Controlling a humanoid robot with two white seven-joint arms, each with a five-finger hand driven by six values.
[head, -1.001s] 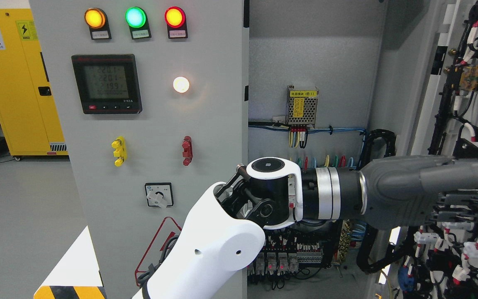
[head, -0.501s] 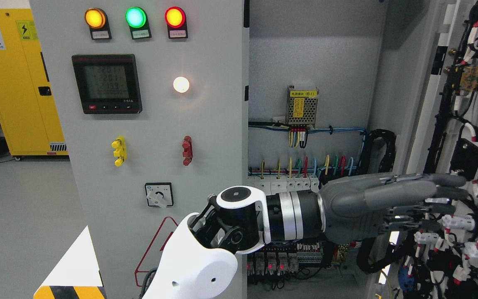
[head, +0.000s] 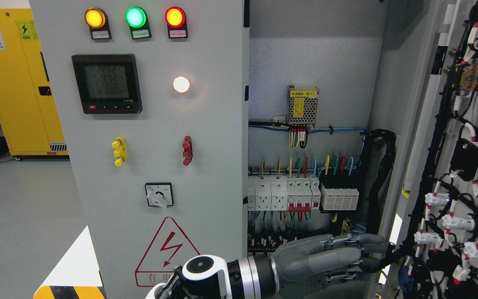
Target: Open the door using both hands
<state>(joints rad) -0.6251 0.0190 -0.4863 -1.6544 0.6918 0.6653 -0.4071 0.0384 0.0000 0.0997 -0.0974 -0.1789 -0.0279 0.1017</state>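
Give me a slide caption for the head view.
Left hand, fingers extended and empty, low before the open cabinet's breakers; right door swung open.

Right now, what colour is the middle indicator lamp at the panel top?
Green, clearest in the head view.

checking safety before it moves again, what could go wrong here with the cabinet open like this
1. The grey robot hand, fingers extended and holding nothing, sits low in the open grey electrical cabinet, near the white circuit breakers; it might bump a switch.
2. The black wire bundles on the swung-open door lie close to its fingertips and could snag.
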